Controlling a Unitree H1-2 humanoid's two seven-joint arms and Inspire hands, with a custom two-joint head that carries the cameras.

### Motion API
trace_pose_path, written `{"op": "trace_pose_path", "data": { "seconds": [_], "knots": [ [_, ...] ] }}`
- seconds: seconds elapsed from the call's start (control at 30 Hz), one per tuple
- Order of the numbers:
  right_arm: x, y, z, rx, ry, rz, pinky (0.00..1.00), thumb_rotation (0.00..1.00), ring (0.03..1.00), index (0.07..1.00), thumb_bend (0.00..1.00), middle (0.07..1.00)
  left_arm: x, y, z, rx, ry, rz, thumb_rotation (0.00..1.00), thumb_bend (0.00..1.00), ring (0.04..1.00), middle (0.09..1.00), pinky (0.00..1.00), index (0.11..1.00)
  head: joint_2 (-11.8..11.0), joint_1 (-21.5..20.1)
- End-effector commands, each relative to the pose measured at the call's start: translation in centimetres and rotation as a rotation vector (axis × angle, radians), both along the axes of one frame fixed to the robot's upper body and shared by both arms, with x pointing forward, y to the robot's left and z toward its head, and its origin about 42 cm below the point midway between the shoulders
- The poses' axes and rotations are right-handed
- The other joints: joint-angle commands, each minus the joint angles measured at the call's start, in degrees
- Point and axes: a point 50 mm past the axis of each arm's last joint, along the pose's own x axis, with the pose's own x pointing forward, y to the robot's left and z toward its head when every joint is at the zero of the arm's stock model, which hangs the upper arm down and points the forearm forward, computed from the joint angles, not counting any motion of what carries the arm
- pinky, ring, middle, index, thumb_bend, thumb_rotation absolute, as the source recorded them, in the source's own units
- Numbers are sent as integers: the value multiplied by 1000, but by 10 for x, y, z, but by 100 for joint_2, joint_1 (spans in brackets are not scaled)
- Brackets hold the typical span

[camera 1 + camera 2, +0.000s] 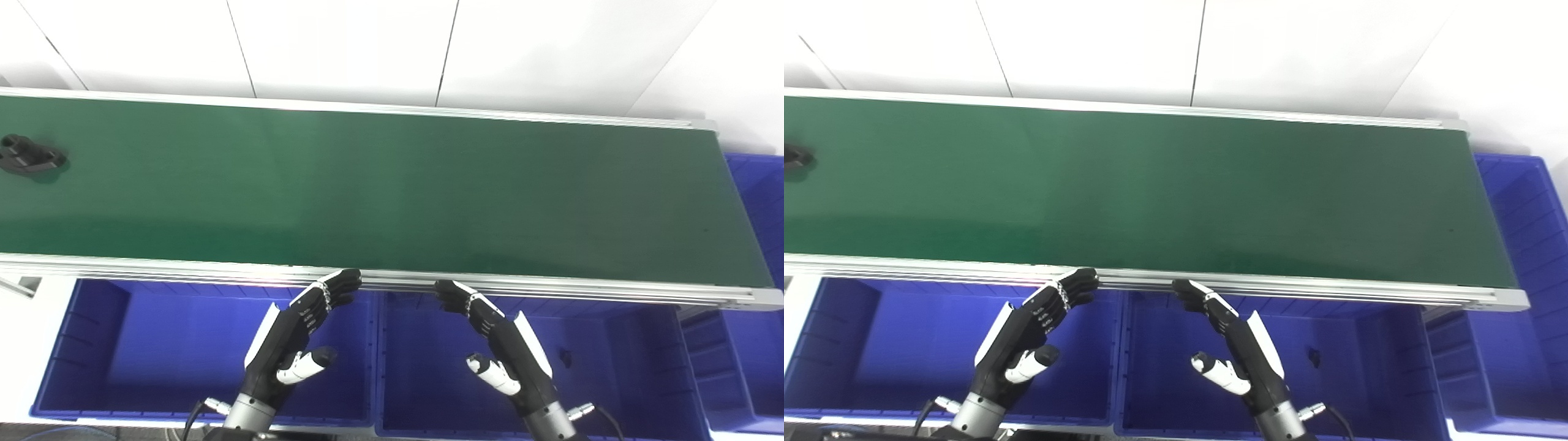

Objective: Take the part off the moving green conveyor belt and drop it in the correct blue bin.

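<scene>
While the green conveyor belt [392, 190] stretches across both views from left to right, one single dark part [27, 156] is seen lying on it at the far left end, near the far edge of the belt, well apart from both hands; in the right eye view it is cut by the picture's left edge. Two hands are counted, and both are held empty. The left hand [300, 334] is raised over the left blue bin [79, 349], fingers close together and curved loosely, fingertips [343, 283] just at the belt's near aluminium rail [551, 288], thumb stuck out to the side; nothing is gripped. The right hand [496, 343] is mirrored over the middle blue bin [618, 367], likewise with fingers close together and holding nothing, its fingertips also close to the rail. Blue bins are counted next: two large ones are lined up below the belt's near side, a third [729, 367] is seen at the lower right corner, and another blue bin [1528, 208] is set past the belt's right end, so four can be made out, though whether the last two are separate cannot be told for certain. One small dark object [565, 356] is spotted inside the middle bin, out on its floor. White wall panels [343, 43] are seen behind the belt. No brand, label or readable writing is shown anywhere.
</scene>
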Motion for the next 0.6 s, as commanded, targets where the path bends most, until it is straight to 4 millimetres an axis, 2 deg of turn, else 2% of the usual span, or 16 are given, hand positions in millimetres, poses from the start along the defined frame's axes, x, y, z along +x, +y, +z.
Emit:
{"op": "trace_pose_path", "data": {
  "seconds": [0.0,0.57],
  "knots": [
    [2,4,9,33,-60,8,831,880,860,838,814,861,-2,3,6,-1,-40,-12,749,893,858,834,835,811,9,-6],
    [2,8,12,48,-67,-4,841,866,863,839,776,865,-5,5,8,0,-38,-13,747,888,847,837,818,810,51,3]
  ]
}}
